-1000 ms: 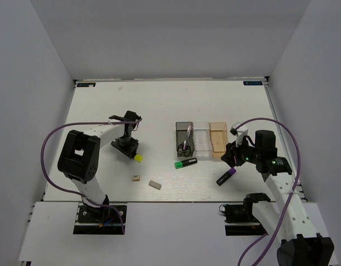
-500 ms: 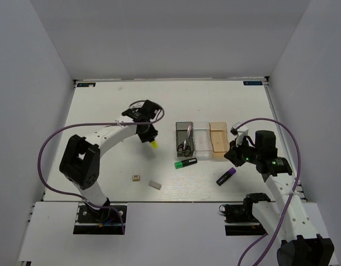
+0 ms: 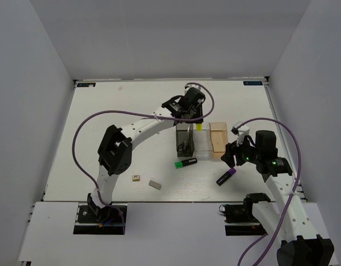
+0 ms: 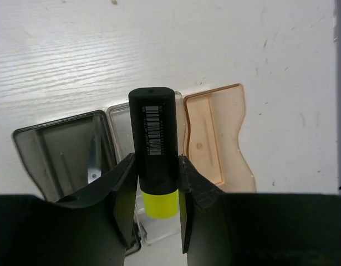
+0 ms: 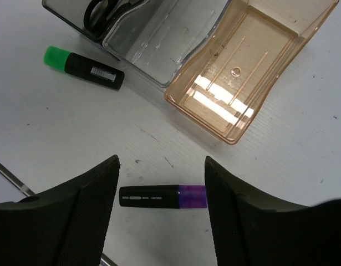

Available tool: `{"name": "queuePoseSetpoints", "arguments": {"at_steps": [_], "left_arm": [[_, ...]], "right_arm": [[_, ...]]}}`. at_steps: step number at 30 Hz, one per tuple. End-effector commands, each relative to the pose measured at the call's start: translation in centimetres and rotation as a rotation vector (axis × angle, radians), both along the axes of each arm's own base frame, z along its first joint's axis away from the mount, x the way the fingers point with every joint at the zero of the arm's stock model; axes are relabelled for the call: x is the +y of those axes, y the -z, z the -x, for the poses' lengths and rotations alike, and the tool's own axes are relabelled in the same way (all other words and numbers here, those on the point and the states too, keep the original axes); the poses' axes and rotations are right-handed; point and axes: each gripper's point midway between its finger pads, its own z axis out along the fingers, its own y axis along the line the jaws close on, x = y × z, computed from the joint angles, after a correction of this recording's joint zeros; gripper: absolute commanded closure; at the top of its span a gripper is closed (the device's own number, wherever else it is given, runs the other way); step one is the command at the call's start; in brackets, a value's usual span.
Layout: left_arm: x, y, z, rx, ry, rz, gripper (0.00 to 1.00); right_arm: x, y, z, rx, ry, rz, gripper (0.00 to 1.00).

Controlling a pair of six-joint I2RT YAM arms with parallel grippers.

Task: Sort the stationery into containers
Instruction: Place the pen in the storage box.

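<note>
My left gripper (image 4: 154,183) is shut on the yellow-ended highlighter (image 4: 154,144) and holds it above the clear bin (image 3: 202,142), which sits between the dark grey bin (image 3: 184,143) and the tan-orange bin (image 3: 218,139). The scissors (image 5: 106,10) lie in the dark grey bin. My right gripper (image 5: 162,191) is open above the purple-ended highlighter (image 5: 162,197), which lies on the table between its fingers. The green-ended highlighter (image 3: 186,163) lies just in front of the bins. A beige eraser (image 3: 136,178) and a grey eraser (image 3: 154,184) lie at the near left.
The table (image 3: 103,127) is white with walls at the back and both sides. The left arm (image 3: 142,124) stretches across the table's middle to the bins. Purple cables loop over both arms.
My left gripper has carried the yellow-ended highlighter right and away from the near left of the table to over the bins. My right gripper has stayed above the purple-ended highlighter.
</note>
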Motion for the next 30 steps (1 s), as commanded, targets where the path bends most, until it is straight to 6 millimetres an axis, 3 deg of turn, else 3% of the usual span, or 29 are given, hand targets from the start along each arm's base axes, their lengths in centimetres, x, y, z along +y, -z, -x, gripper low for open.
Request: {"name": "queuePoseSetpoints", "arguments": {"at_steps": [1,2,8,9,11,14,22,24,25,26,28,29,30], "left_arm": [[-2.1,-1.0,0.0,-0.028,0.067,0.027,0.98],[-2.6,-1.3,0.1,-0.037,0.076,0.034,0.98],[-3.6,1.3,0.7,-0.008,0.109,-0.002,0.85],[-3.9,1.6,1.1,-0.001,0.122,-0.001,0.82],[-4.1,1.9,1.3,0.001,0.13,-0.005,0.65],[-4.4,1.9,1.8,-0.001,0.141,-0.007,0.54],[-3.7,0.0,1.8,-0.03,0.131,-0.025,0.45],[-3.5,-0.7,2.0,-0.034,0.134,-0.02,0.57],[-3.4,-0.9,2.1,-0.04,0.139,-0.025,0.7],[-2.9,-1.1,2.6,-0.036,0.145,-0.033,0.97],[-2.1,-3.9,3.6,-0.091,0.195,-0.036,1.0],[-1.6,-2.7,5.2,-0.064,0.248,-0.067,1.0],[-0.7,-4.1,6.5,-0.115,0.329,-0.107,0.99]], "right_arm": [[-0.2,-1.5,-0.9,-0.067,0.017,0.005,0.33],[-0.3,-1.6,-1.0,-0.069,0.021,0.005,0.32],[-0.3,-1.9,-1.1,-0.084,0.025,0.006,0.29],[-0.3,-1.8,-1.0,-0.079,0.025,0.005,0.29],[-0.4,-2.0,-1.1,-0.086,0.03,0.006,0.28],[-0.4,-1.7,-1.0,-0.078,0.026,0.01,0.2],[-0.3,-1.4,-0.9,-0.068,0.009,0.013,0.2],[-0.2,-1.5,-0.7,-0.074,-0.012,0.012,0.23],[0.0,-1.4,-0.6,-0.081,-0.032,0.017,0.26],[0.7,-1.5,-0.2,-0.085,-0.081,-0.007,0.43],[1.3,-1.2,0.4,-0.174,-0.257,0.051,0.51],[3.0,-1.0,3.4,-0.142,-0.42,-0.019,0.58],[3.1,-0.7,3.9,-0.262,-0.581,0.053,0.68]]}}
